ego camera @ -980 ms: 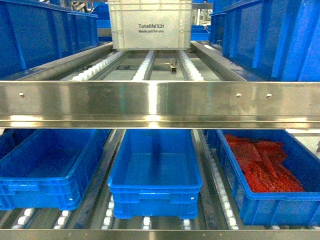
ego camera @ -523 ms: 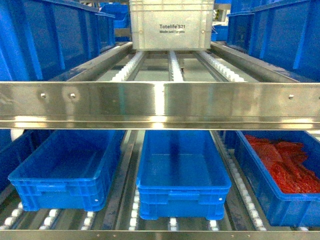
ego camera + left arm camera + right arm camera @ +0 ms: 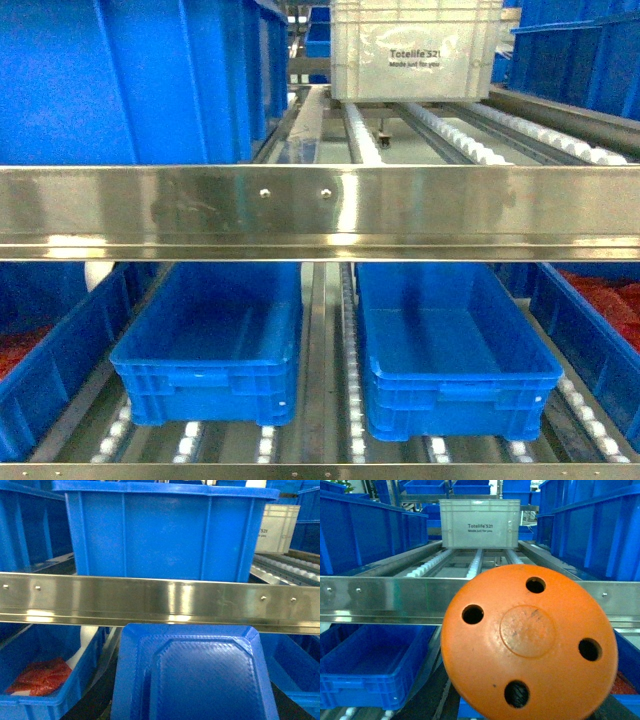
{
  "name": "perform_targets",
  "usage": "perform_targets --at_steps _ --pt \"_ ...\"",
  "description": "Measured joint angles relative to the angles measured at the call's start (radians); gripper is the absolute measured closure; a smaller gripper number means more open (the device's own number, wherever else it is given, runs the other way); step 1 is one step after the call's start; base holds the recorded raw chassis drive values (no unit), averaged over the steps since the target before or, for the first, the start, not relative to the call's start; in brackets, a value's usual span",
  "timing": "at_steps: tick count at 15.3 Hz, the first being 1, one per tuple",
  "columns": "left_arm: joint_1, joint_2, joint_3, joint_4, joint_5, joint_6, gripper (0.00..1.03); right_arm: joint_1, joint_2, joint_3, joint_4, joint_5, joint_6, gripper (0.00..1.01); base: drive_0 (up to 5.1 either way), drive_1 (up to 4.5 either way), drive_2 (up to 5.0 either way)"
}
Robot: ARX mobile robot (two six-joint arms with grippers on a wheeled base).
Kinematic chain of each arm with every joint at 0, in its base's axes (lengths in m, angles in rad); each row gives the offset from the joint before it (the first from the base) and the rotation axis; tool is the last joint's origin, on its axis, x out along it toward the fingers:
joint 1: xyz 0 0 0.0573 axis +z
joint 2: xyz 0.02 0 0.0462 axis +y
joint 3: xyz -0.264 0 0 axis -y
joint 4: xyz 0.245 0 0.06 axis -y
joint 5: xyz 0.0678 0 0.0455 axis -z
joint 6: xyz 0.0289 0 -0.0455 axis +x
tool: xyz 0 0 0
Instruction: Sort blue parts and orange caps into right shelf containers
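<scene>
In the left wrist view a blue part, a flat textured tray shape with cut corners, fills the lower half just below the steel rail; my left gripper holds it and its dark fingers show at the part's lower left and right. A round orange cap with several holes fills the right wrist view, with my right gripper shut on it and dark fingers showing at the lower edge. Two empty blue containers sit side by side on the lower shelf. Neither gripper shows in the head view.
A steel shelf rail crosses the head view. Above it are a tall blue crate at left, roller tracks and a white tote at the back. Crates holding red pieces sit at the far right and lower left.
The head view has shifted left along the shelf: the empty crates and white tote slid right in the picture, the red-filled crate has nearly left at right, and a tall blue crate now fills the upper left.
</scene>
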Motion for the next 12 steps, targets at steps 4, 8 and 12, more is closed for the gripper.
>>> perform_targets --at_steps 4,8,12 --pt "0.0 0.0 0.0 0.003 -0.005 0.0 0.62 0.0 0.0 0.0 -0.001 -0.004 0.0 0.58 0.0 0.0 0.0" --pt "0.0 0.0 0.0 0.002 -0.003 0.0 0.62 0.0 0.0 0.0 0.001 -0.004 0.0 0.58 0.0 0.0 0.0" --pt "0.0 0.0 0.0 0.002 -0.003 0.0 0.62 0.0 0.0 0.0 0.001 -0.004 0.0 0.58 0.0 0.0 0.0"
